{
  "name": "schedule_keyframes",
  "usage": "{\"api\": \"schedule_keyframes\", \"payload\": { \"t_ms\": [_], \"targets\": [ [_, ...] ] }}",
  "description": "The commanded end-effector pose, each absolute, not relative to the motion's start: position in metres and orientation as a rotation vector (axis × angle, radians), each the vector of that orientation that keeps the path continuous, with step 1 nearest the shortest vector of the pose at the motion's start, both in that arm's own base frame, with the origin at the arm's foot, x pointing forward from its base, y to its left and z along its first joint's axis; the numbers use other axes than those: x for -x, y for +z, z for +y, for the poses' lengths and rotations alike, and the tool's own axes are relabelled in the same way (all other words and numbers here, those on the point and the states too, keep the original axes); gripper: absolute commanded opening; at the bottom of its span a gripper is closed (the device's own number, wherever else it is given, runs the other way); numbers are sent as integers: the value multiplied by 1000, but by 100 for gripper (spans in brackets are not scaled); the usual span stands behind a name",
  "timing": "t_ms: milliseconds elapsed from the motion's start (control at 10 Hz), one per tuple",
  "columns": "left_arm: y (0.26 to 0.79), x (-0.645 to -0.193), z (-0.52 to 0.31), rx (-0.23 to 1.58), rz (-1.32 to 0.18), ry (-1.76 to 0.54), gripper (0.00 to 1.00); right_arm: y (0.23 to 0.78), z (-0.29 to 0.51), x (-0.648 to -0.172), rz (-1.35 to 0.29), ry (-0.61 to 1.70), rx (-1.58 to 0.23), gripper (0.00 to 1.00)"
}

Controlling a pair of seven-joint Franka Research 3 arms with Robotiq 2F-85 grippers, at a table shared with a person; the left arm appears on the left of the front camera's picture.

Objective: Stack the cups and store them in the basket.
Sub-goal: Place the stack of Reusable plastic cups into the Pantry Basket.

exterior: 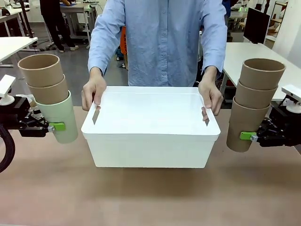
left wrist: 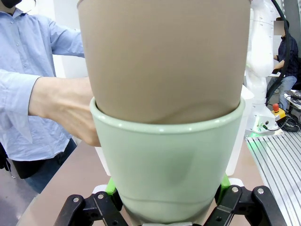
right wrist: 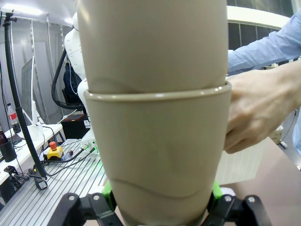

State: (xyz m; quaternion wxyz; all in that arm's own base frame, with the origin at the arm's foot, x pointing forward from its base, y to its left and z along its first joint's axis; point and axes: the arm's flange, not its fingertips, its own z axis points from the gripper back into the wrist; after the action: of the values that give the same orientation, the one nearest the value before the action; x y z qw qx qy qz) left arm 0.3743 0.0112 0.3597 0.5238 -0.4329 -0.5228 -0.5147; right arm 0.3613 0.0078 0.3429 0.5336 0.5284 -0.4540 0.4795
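Note:
My left gripper (exterior: 52, 126) is shut on a pale mint green cup (exterior: 61, 117) with two tan cups (exterior: 43, 77) nested in it, held upright left of the basket. In the left wrist view the green cup (left wrist: 167, 165) sits between my green pads (left wrist: 111, 186). My right gripper (exterior: 249, 136) is shut on the bottom cup of a stack of three tan cups (exterior: 254, 101), right of the basket; that bottom cup (right wrist: 157, 150) fills the right wrist view. The white basket (exterior: 150, 148) is held up above mid-table, a person's hands (exterior: 93, 92) gripping both its far corners.
The person in a light blue shirt (exterior: 160, 37) stands at the far side, right behind the basket. Brown tabletop (exterior: 141, 197) lies bare in front of the basket. White tables (exterior: 249, 52) stand farther back.

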Motion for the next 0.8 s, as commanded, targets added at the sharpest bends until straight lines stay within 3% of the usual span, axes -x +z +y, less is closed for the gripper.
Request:
{"api": "schedule_keyframes", "payload": {
  "t_ms": [0,700],
  "targets": [
    [364,-375,9,1044,-1266,-1218,86,348,9,-361,-1080,1144,-1259,83],
    [364,-375,9,1044,-1266,-1218,86,348,9,-361,-1080,1144,-1259,83]
  ]
}}
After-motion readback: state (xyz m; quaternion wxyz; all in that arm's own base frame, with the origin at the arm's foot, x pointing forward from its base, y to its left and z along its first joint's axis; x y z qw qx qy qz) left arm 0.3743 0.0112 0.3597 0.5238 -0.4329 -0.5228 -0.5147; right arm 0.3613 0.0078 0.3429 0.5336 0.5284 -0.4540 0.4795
